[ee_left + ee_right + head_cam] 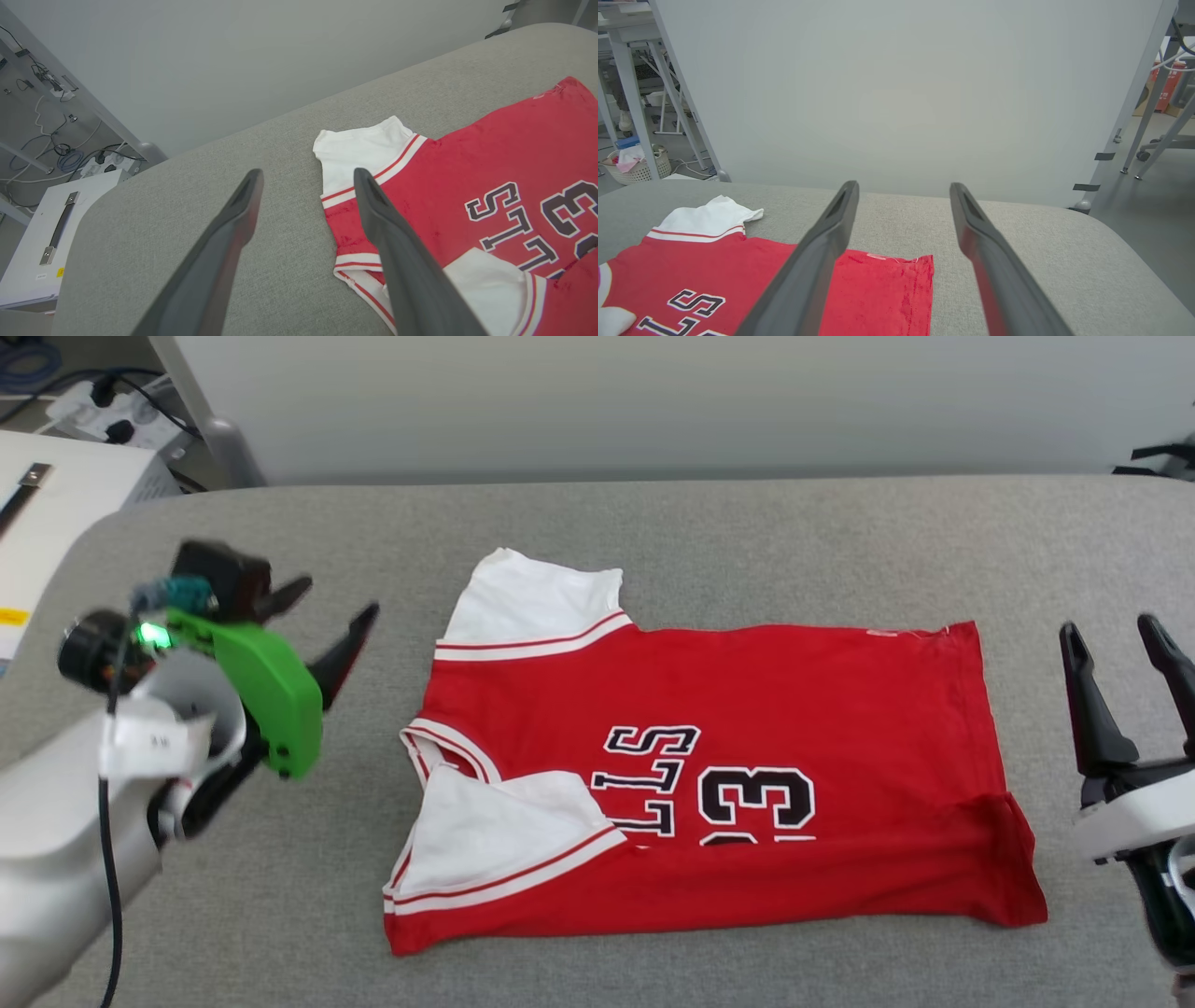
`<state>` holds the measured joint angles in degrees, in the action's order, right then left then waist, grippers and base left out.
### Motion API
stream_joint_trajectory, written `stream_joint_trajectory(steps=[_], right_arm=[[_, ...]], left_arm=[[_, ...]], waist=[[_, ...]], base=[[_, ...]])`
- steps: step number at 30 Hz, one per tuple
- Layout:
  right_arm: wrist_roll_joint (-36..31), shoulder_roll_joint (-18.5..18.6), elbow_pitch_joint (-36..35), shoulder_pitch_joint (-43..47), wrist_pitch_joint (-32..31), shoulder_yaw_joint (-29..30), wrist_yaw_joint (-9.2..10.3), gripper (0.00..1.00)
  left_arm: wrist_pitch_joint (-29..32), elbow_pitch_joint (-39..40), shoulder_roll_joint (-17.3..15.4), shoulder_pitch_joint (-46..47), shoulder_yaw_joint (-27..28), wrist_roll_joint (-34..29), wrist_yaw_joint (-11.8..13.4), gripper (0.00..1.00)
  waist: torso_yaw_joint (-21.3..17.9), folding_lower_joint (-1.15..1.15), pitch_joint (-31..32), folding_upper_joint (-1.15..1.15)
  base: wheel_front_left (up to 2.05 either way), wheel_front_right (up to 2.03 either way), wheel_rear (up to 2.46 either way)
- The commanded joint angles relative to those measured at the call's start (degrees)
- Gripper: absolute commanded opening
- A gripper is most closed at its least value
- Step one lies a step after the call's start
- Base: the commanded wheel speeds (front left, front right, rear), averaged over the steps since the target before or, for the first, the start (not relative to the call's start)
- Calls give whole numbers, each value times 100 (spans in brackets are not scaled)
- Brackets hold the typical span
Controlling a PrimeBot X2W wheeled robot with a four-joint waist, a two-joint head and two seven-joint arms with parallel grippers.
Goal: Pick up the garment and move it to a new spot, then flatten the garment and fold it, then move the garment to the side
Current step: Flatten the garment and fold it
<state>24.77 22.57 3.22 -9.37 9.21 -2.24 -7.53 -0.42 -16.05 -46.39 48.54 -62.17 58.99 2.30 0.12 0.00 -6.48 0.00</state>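
Off to the far left, beside the surface (653, 523), sits a white box with a dark handle (56, 495), and a tangle of cables and a power strip (103, 415) lies behind it. The left gripper (338, 597) comes next, carried on a pale forearm with a bright green bracket (266, 681) at the wrist. Its jaws are released and spread wide with nothing between them. They point toward the collar end of the garment (747, 709) and stop short of the cloth.

The garment lies in the middle of the grey fabric surface, between the two grippers, with its collar to the left and its hem to the right. The printed front faces up. The far white sleeve is spread flat toward the back edge. The near side is folded up over the front, so the near sleeve rests on the red body and the red fold hides part of the black lettering and number.

Past the hem, near the right end of the surface, stands the right gripper (1109, 625). It is clear of the garment, with its dark fingers pointing toward the pale wall panel (653, 401). Those jaws are also released, parted and empty.
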Motion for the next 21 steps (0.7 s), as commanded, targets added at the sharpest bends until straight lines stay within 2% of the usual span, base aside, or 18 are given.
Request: stream_joint_trajectory(steps=[1, 7, 10, 12, 17, 21], right_arm=[[-204, -150, -236, 66, 46, 52, 4, 100], [-563, -586, -1144, 113, -44, 7, 4, 100], [-600, -706, -1431, 25, 36, 89, 4, 100], [-602, -744, -1523, -31, 54, 66, 4, 100], [-588, -782, -1586, -249, 74, -81, 4, 100], [-535, -820, -1490, -443, 155, -134, 4, 100]], left_arm=[[49, -107, 92, 245, 53, -13, -124, 100], [626, -662, 244, 1088, 161, 100, -555, 100], [1303, -956, 361, 1579, 120, 245, -720, 100], [1693, -1141, 451, 1863, 95, 319, -772, 100], [3219, -1652, 721, 2575, -27, 749, -862, 100], [3780, -1991, 858, 3028, -101, 722, -828, 100]], waist=[[-194, 0, -254, 0], [-548, 0, -838, 0], [-691, 0, -1202, 0], [-766, 0, -1397, 0], [-974, 0, -1942, 0], [-1124, 0, -2259, 0]], base=[[0, 0, 0], [0, 0, 0], [0, 0, 0], [0, 0, 0], [0, 0, 0], [0, 0, 0]])
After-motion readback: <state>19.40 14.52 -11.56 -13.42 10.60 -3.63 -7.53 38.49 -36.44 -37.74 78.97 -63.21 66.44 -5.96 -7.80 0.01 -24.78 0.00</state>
